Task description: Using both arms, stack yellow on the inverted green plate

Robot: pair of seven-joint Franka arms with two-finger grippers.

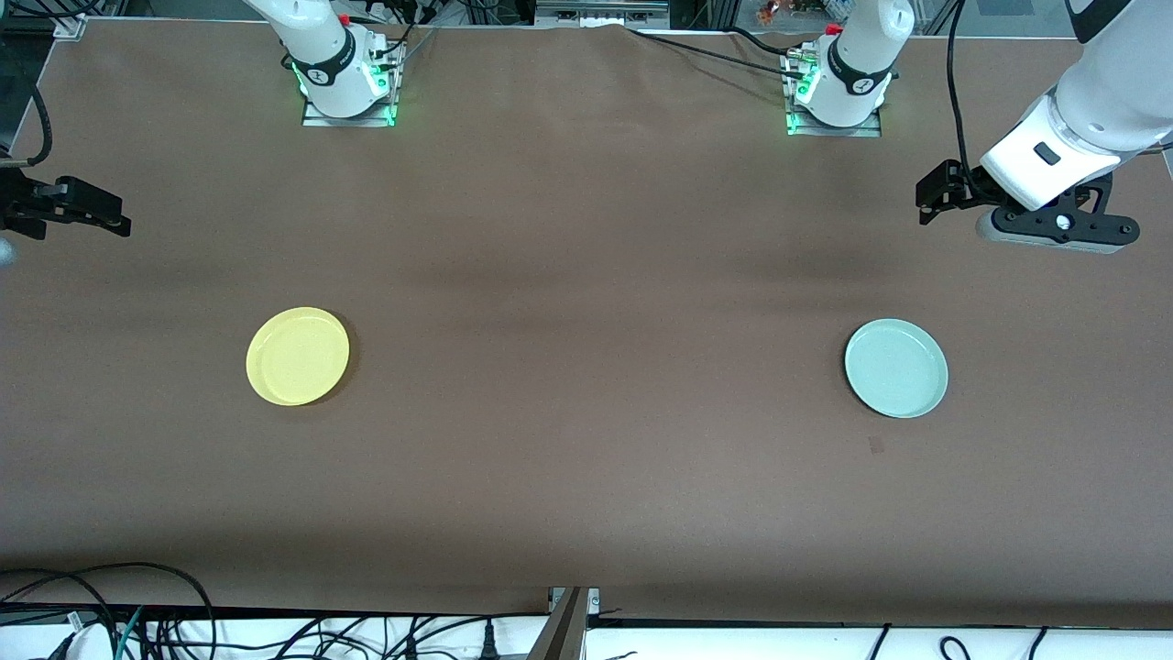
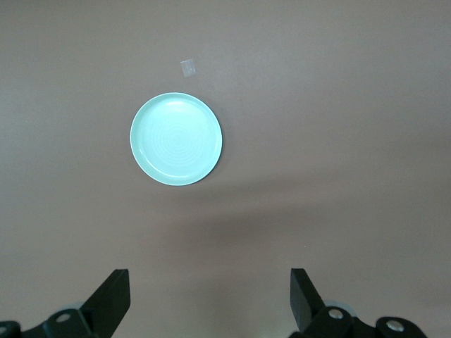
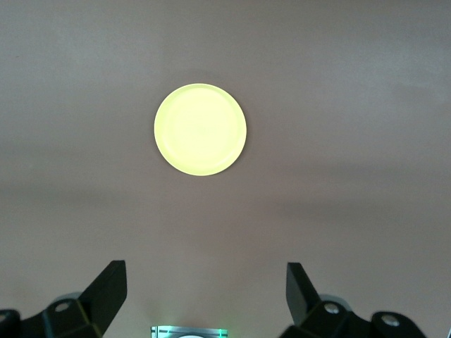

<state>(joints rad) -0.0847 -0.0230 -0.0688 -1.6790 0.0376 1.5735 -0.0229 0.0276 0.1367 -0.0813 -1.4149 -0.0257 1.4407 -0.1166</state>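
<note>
A: Which arm takes which?
B: Left gripper point(image 2: 208, 299), fingers apart, hangs nearer the pale mint-green round plate point(image 1: 896, 368); right gripper point(image 3: 204, 296), apart, nearer the glossy bright-yellow round plate point(image 1: 298, 356). Green probably rim-up.

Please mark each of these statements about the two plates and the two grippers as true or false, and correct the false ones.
1. The yellow plate lies toward the right arm's end of the table. True.
2. The green plate is stacked on the yellow plate. False: the two lie far apart on the brown table, not touching.
3. The left gripper is open and empty. True.
4. The right gripper is shut on the yellow plate. False: it is open, up in the air, and the plate lies untouched.
5. The green plate is already inverted. False: its hollow side with the rim faces up.
</note>
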